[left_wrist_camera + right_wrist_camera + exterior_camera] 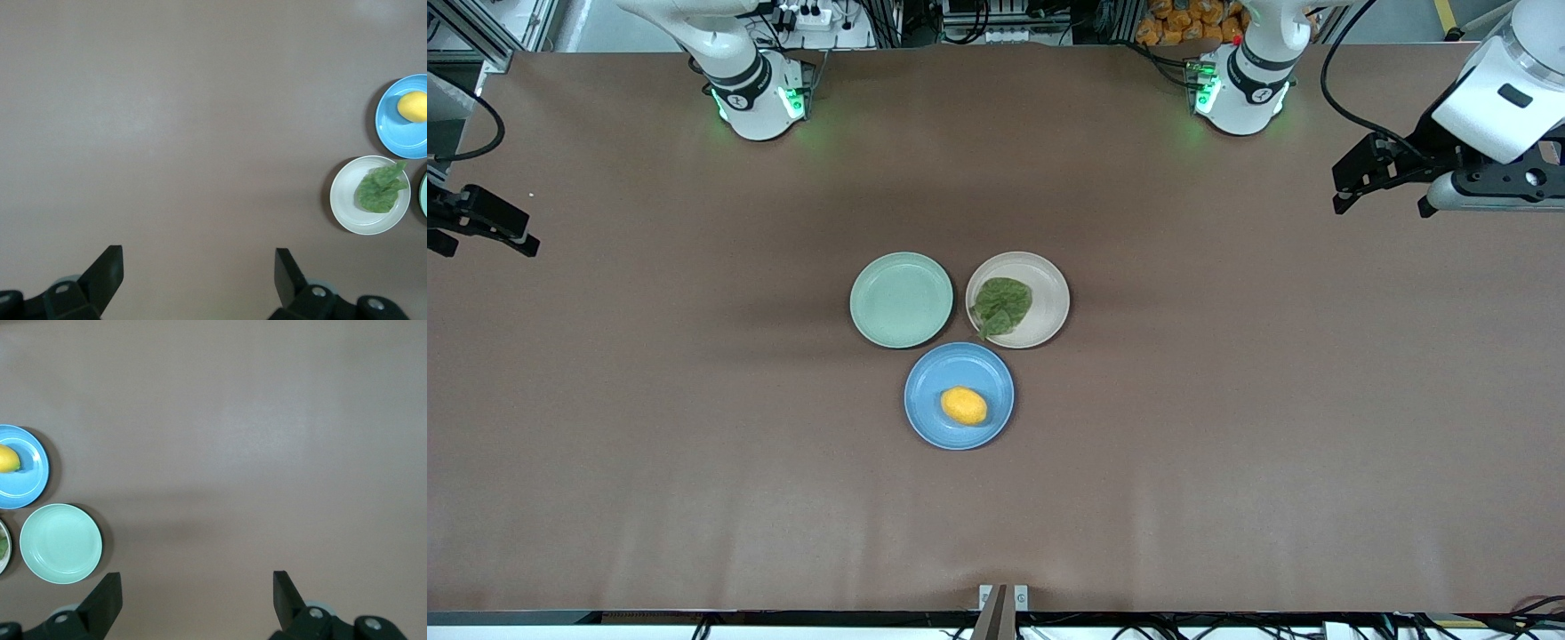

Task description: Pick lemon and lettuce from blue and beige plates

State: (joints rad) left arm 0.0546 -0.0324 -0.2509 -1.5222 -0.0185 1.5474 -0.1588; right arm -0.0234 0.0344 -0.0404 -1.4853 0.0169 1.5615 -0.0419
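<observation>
No pick is begun: the lemon (964, 405) is left on the blue plate (929, 373) and the lettuce (1001, 305) on the beige plate (1049, 293) at mid-table, while the left gripper (199, 267) and right gripper (197, 587) are held wide and empty over the table's end edges, so a reach inward is judged to be needed next.
</observation>
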